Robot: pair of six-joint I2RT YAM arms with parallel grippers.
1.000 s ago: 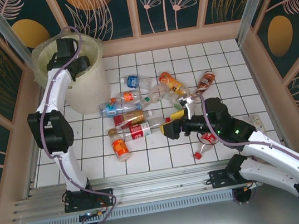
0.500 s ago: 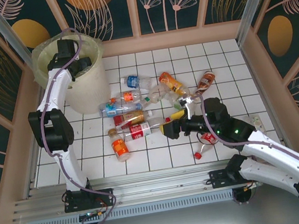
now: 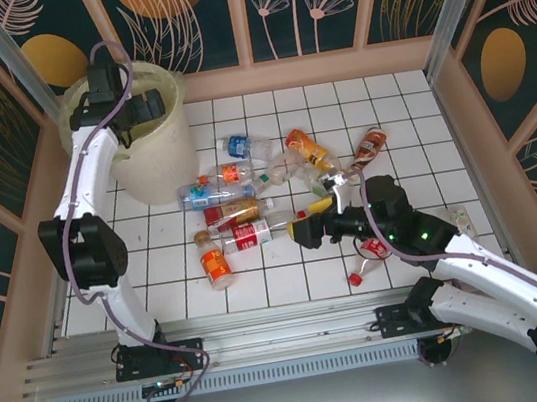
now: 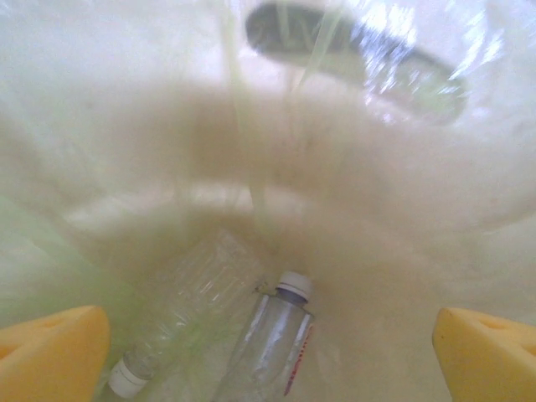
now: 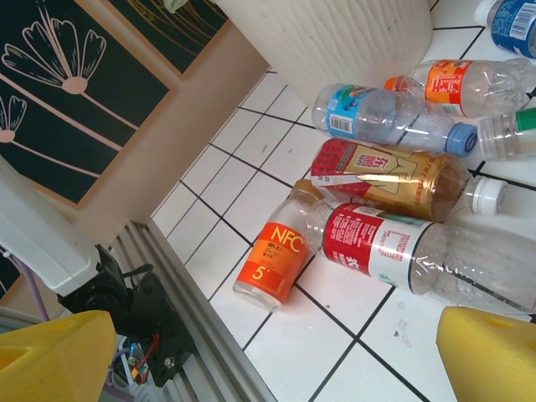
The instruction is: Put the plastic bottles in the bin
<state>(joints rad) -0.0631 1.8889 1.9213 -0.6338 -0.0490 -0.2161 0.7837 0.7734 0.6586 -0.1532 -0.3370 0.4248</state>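
left gripper [image 4: 268,352] open over the bin [image 3: 157,167], holding nothing; lift it straight out. right gripper [image 5: 268,356] open too, square it across the red-label bottle [image 5: 368,247].

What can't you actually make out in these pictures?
- Overhead view: the bin's floor, hidden by its own wall and the left arm.
- Overhead view: a red-labelled bottle, partly under the right arm.
- Left wrist view: the white-capped bottle's label, too blurred to read.
- Right wrist view: the blue-labelled bottle, cut off by the top corner.
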